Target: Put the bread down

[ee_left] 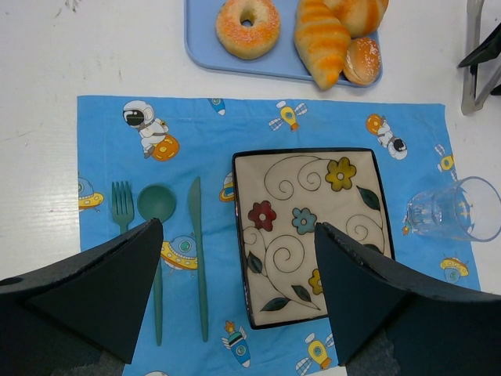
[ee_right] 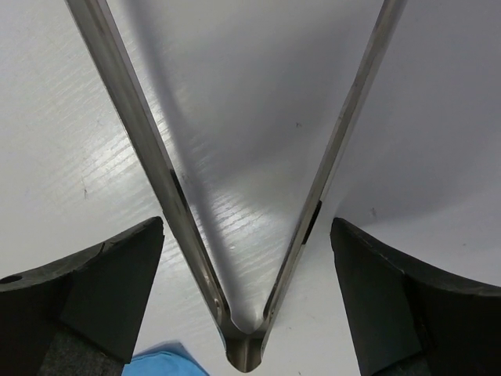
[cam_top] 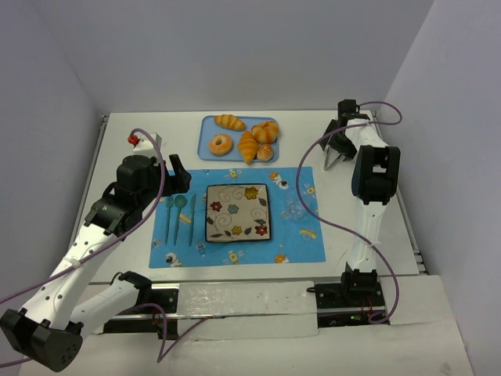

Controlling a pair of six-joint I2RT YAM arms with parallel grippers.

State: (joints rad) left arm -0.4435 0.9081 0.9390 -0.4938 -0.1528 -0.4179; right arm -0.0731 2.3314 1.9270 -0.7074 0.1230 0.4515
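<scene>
My right tool [ee_right: 246, 235] is spread wide and straddles the tongs [ee_right: 185, 227], which lie on the surface [ee_right: 250, 117]. It touches neither arm, so nothing is gripped there. My left tool [ee_left: 239, 227] hangs spread to the left of the plate [ee_left: 250, 168] and holds nothing. The bread [ee_left: 362, 61] sits in the near right corner of the tray [ee_left: 200, 39], against a striped roll [ee_left: 319, 39]. With the plate bare, I judge the placing is not yet done.

Arms [cam_top: 78, 260] white, black joints, purple cables [cam_top: 329, 225], dark fingers [ee_left: 94, 290].
</scene>
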